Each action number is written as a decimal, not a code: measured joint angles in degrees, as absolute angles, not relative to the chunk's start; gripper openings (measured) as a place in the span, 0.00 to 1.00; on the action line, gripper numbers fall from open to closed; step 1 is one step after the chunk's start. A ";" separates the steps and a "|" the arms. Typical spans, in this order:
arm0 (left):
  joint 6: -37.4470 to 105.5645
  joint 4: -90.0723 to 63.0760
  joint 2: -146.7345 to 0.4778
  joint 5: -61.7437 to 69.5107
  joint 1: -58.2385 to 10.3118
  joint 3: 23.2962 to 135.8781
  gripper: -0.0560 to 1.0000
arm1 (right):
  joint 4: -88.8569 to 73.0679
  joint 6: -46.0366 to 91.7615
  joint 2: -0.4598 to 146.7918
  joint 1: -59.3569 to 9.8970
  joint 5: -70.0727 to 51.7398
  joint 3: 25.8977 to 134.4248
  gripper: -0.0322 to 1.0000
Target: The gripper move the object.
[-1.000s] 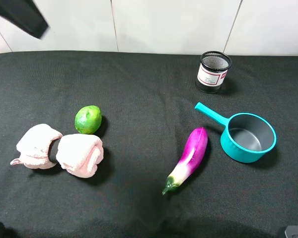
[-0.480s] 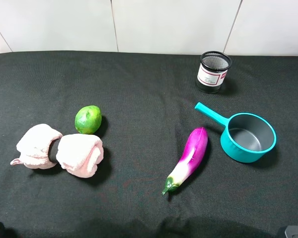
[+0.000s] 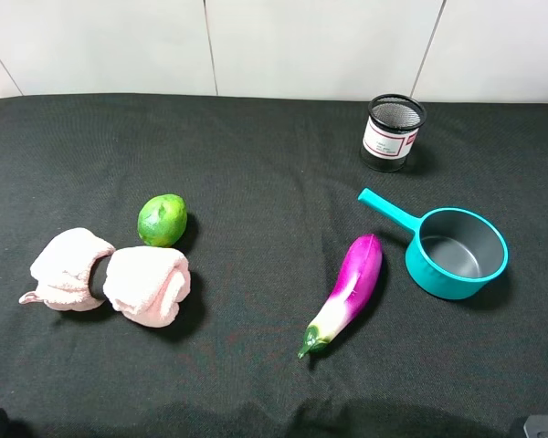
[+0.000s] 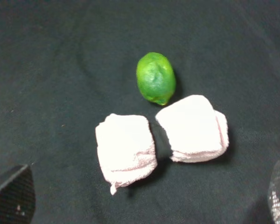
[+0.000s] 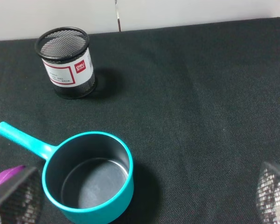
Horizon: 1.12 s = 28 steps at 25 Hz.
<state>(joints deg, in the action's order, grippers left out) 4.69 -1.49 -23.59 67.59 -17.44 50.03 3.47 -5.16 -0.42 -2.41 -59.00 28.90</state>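
The green lime (image 3: 162,220) lies on the black cloth at the left, just behind two rolled pink towels (image 3: 146,285). It also shows in the left wrist view (image 4: 155,78), beyond the towels (image 4: 191,128). My left gripper (image 4: 145,201) hangs well above them, open and empty, with only its fingertips (image 4: 11,193) at the frame's lower corners. My right gripper (image 5: 143,196) is open and empty above the teal pot (image 5: 87,177), with its fingertips (image 5: 273,191) at the corners. Neither gripper shows in the exterior view.
A purple eggplant (image 3: 347,290) lies right of centre, beside the teal pot (image 3: 457,253), whose handle points back and left. A black mesh pen cup (image 3: 393,132) stands at the back right. A white tiled wall (image 3: 274,46) runs behind the table.
A black arm part at the top left of the exterior view one second ago has left the picture. The lime, towels, eggplant and pot have not moved.
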 joint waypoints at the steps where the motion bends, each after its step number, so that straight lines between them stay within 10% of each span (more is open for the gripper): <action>1: 4.69 -1.53 -22.23 67.59 -16.20 49.69 1.00 | 3.47 -5.16 -0.42 -2.41 -59.00 28.90 0.70; 28: 4.81 -4.28 0.19 60.69 -8.06 28.27 1.00 | 3.47 -5.16 -0.42 -2.41 -59.00 28.90 0.70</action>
